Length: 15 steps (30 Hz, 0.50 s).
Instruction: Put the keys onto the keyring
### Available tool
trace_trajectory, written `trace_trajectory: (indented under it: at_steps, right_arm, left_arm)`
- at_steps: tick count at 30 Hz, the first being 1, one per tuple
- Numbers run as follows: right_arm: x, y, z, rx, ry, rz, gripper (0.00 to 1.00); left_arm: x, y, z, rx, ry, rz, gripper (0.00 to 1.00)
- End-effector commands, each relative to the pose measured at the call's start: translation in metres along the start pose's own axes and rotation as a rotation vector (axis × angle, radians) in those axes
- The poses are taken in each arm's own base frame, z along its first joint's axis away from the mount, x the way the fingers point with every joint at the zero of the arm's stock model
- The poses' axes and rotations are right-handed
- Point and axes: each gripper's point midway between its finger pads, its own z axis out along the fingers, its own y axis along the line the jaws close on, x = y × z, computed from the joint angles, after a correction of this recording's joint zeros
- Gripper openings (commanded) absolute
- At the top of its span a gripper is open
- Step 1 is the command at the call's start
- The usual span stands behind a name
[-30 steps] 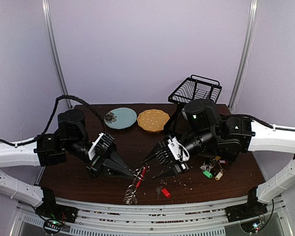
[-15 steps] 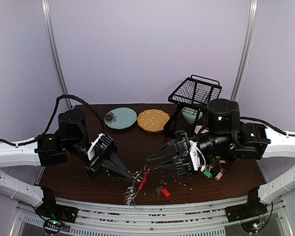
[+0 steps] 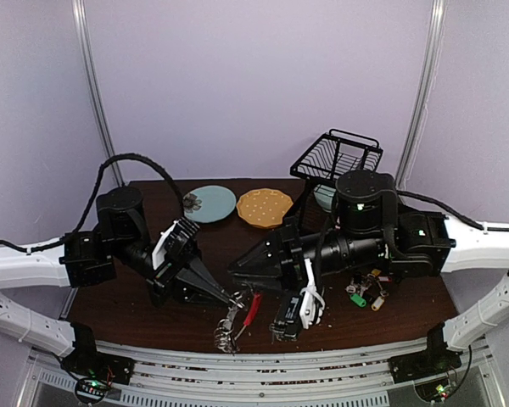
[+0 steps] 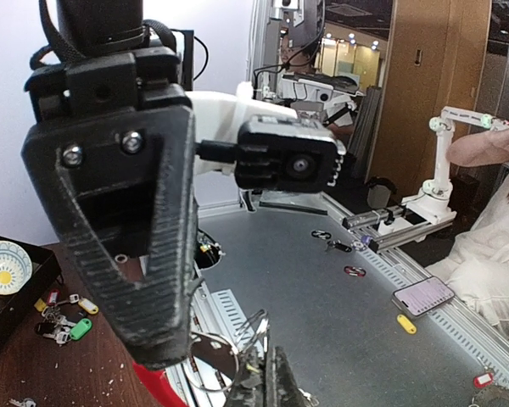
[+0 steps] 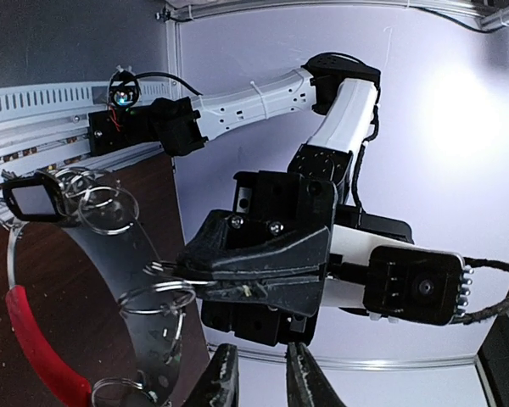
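A dark wooden table [image 3: 237,246] carried two plates side by side at its far edge, a teal plate [image 3: 209,203] on the left and an orange speckled plate [image 3: 265,207] on the right. A black wire basket [image 3: 337,155] stood tilted at the far right corner. Near the table's right side lay a bunch of keys with green, yellow and red tags [image 3: 366,296]. Pale crumbs [image 3: 324,318] were scattered along the near edge.

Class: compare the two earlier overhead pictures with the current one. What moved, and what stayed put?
The right claw swung back left toward the keyring, nearly meeting the left claw, which still grips the keyring. The tagged key on the table is now hidden. Plates, basket and tagged bunch stayed.
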Motion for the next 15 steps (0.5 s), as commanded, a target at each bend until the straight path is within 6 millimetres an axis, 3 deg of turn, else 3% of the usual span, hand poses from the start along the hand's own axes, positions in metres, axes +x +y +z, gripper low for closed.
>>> trace_trajectory:
  at_steps: [1,5,10,12,15]
  right_arm:
    - [-0.004,-0.008,0.002,-0.011,0.047,-0.209,0.21]
    - [-0.010,-0.004,0.005,-0.054,0.071,-0.285,0.21]
    - [-0.003,-0.026,-0.004,0.013,0.144,-0.160,0.23]
    - [0.005,-0.034,-0.010,0.045,0.192,-0.045,0.26]
    - [0.011,-0.045,-0.022,0.109,0.233,0.261,0.35]
  left_arm:
    - [-0.013,-0.005,-0.005,-0.007,-0.035,0.003,0.00]
    - [-0.014,-0.006,-0.006,-0.014,-0.038,-0.015,0.00]
    - [-0.016,-0.003,-0.012,-0.083,-0.041,0.007,0.00]
    - [-0.017,0.002,-0.015,-0.127,-0.036,0.029,0.00]
    - [-0.018,0.006,-0.018,-0.170,-0.027,0.051,0.00]
